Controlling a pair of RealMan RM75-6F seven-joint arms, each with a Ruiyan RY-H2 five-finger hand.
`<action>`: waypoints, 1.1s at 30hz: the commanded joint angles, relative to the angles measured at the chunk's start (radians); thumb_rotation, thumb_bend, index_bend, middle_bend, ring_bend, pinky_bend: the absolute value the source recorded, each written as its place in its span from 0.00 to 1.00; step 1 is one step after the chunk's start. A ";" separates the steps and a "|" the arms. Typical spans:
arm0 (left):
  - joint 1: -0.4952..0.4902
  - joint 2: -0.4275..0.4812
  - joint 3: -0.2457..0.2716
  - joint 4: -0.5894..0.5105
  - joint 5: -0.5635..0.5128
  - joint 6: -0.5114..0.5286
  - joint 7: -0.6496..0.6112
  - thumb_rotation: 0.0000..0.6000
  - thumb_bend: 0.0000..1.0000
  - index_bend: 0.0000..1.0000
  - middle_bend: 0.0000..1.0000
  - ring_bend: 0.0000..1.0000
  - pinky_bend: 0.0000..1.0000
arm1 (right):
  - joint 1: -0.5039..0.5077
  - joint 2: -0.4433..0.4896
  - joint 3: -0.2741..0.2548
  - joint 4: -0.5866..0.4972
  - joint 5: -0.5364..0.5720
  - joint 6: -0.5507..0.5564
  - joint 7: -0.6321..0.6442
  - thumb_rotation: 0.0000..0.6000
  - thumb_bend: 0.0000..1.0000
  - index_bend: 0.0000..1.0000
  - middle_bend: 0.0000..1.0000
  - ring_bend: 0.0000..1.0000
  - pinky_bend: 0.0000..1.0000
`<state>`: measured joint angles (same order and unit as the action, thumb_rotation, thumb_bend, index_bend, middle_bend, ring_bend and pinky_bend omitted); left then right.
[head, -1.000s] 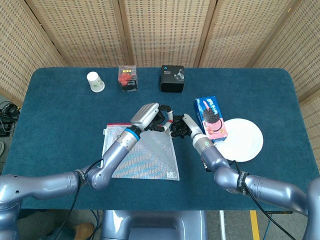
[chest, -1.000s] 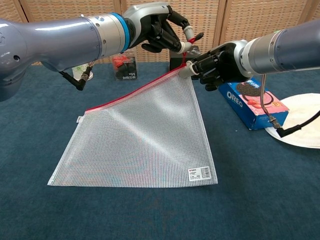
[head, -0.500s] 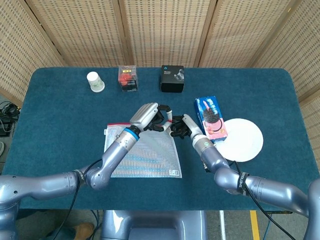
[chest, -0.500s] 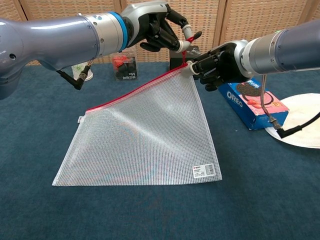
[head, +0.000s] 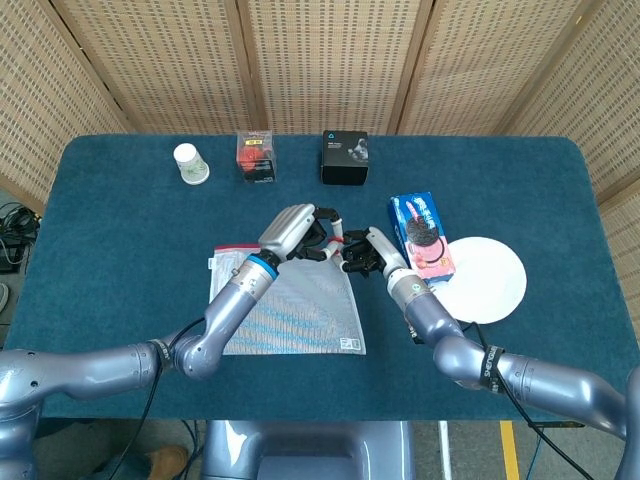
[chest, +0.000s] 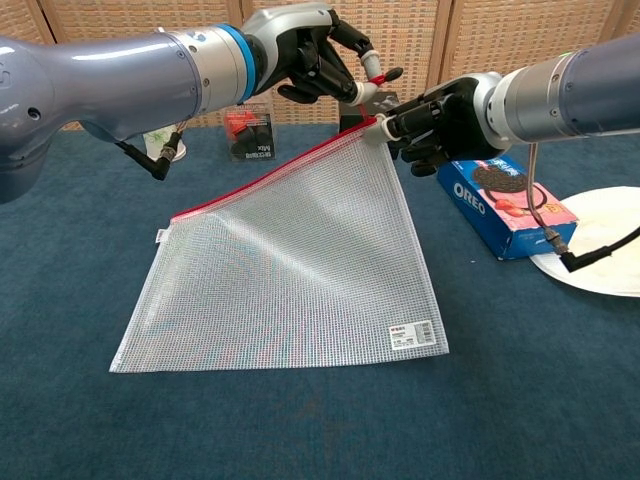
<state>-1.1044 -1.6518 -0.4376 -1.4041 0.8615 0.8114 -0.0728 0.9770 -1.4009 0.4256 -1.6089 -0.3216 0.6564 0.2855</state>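
Note:
A clear mesh pouch (head: 285, 310) with a red zip along its top lies partly on the blue table (head: 120, 230). Its far right corner is lifted off the cloth. My right hand (chest: 435, 125) grips that raised corner of the pouch (chest: 300, 260). Just to its left, my left hand (chest: 315, 55) pinches the small red zipper pull (chest: 372, 85) at the same corner. In the head view the left hand (head: 300, 232) and the right hand (head: 365, 255) meet over the pouch's top right corner. The pouch's near edge and left corner rest on the table.
A blue Oreo box (head: 421, 236) lies right of my right hand, partly on a white plate (head: 490, 285). Along the far edge stand a white cup (head: 190, 164), a red box (head: 256, 157) and a black box (head: 344, 157).
Both hands still hold the pouch's corner at about the same height. The pouch's near edge has slid right across the cloth.

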 joint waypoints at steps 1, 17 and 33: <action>-0.003 -0.001 0.000 -0.002 -0.005 0.001 0.008 1.00 0.83 0.85 1.00 0.99 1.00 | -0.002 0.001 0.001 -0.001 -0.001 -0.002 0.001 1.00 0.79 0.72 0.89 0.94 0.86; 0.014 0.021 0.000 -0.001 -0.034 0.008 0.021 1.00 0.87 0.85 1.00 0.99 1.00 | -0.045 0.015 0.040 -0.020 -0.047 0.009 0.051 1.00 0.79 0.75 0.91 0.95 0.86; 0.056 0.057 0.010 0.041 -0.030 -0.016 -0.021 1.00 0.87 0.86 1.00 0.99 1.00 | -0.077 0.058 0.077 -0.044 -0.053 -0.022 0.107 1.00 0.79 0.76 0.91 0.95 0.86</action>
<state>-1.0494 -1.5962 -0.4290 -1.3647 0.8314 0.7973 -0.0923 0.9013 -1.3447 0.5008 -1.6520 -0.3765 0.6362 0.3902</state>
